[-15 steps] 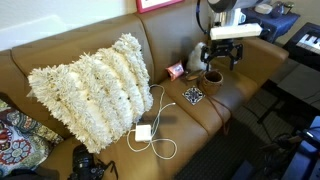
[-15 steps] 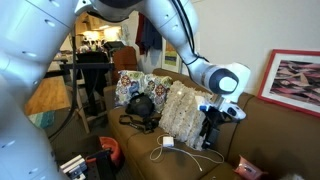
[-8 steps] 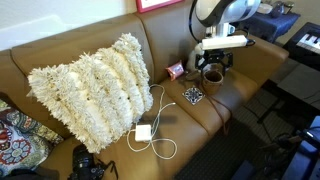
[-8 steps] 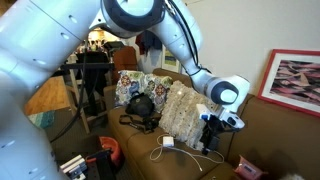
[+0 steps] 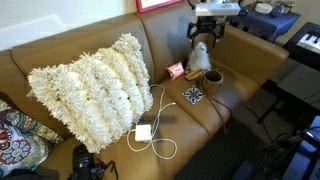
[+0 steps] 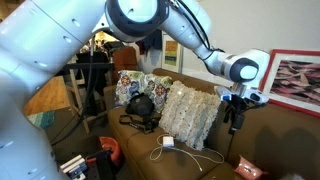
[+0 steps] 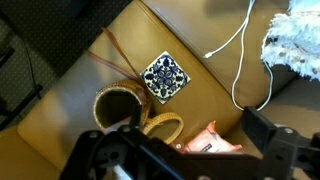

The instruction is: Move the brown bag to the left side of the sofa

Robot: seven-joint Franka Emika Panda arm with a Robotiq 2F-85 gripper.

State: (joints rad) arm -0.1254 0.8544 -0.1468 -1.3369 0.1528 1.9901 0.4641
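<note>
1. The brown bag (image 5: 213, 78) sits on the seat of the sofa (image 5: 60, 55), near the end where the arm works, with its round mouth facing up; in the wrist view (image 7: 118, 106) its thin loop handles lie out across the leather.
2. A small dark patterned square (image 5: 193, 95) lies just beside the bag at its 8 o'clock in an exterior view, apart from it.
3. A white fluffy toy (image 5: 200, 57) stands at the bag's 11 o'clock, against the back cushion.
4. A small red packet (image 5: 175, 70) lies at about 9 o'clock from the bag.
5. The claw (image 5: 207, 32) hangs at the bag's 12 o'clock, well above it, released and grasping nothing.
6. Farther off at 9 o'clock, a shaggy pillow (image 5: 90, 88) leans on the sofa back, with a white cable (image 5: 157, 112) and a charger (image 5: 143, 132) in front of it.
</note>
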